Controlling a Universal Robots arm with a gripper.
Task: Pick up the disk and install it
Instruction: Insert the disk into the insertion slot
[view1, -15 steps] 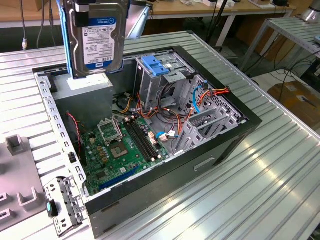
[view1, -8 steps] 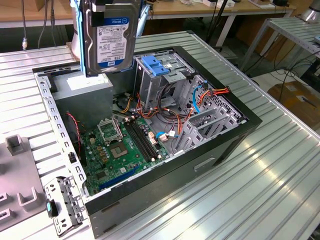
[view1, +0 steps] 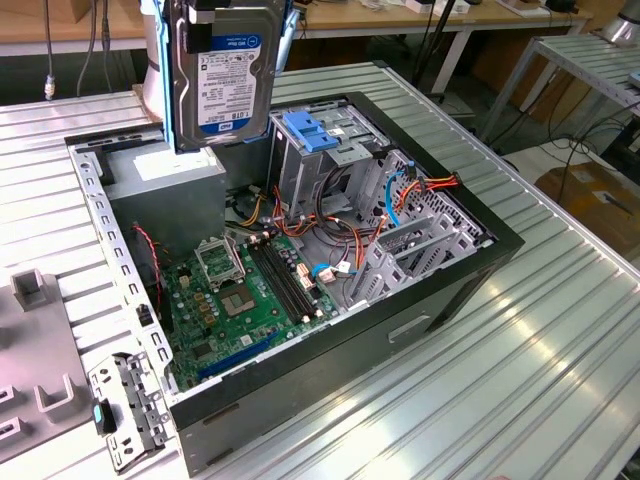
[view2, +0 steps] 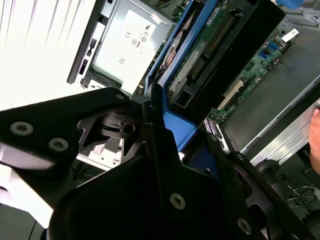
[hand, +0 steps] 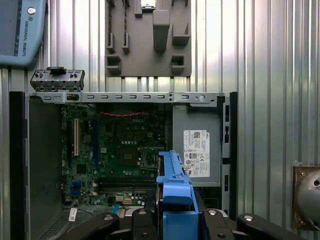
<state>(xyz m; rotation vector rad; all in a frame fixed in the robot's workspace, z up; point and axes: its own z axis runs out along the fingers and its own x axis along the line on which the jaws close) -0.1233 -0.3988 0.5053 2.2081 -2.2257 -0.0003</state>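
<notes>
The disk (view1: 226, 72), a dark hard drive with a white label and a bright blue carrier frame, hangs upright above the back left corner of the open computer case (view1: 470, 262), over the grey power supply (view1: 165, 176). My gripper (hand: 175, 222) is shut on it, with black fingers (view2: 152, 112) clamping the blue frame (view2: 176, 131) from both sides. In the first wrist view the blue carrier edge (hand: 174, 185) sticks out ahead of the gripper, above the green motherboard (hand: 117, 150). The metal drive cage with its ribbed blue clip (view1: 315, 131) stands to the exterior view's right of the disk.
Red, orange and blue cables (view1: 400, 190) run between the cage and the case's far wall. A grey fixture plate (hand: 147, 37) and a small bracket (view1: 130, 400) lie on the ribbed metal table (view1: 520, 380) beside the case. Benches and cables stand behind.
</notes>
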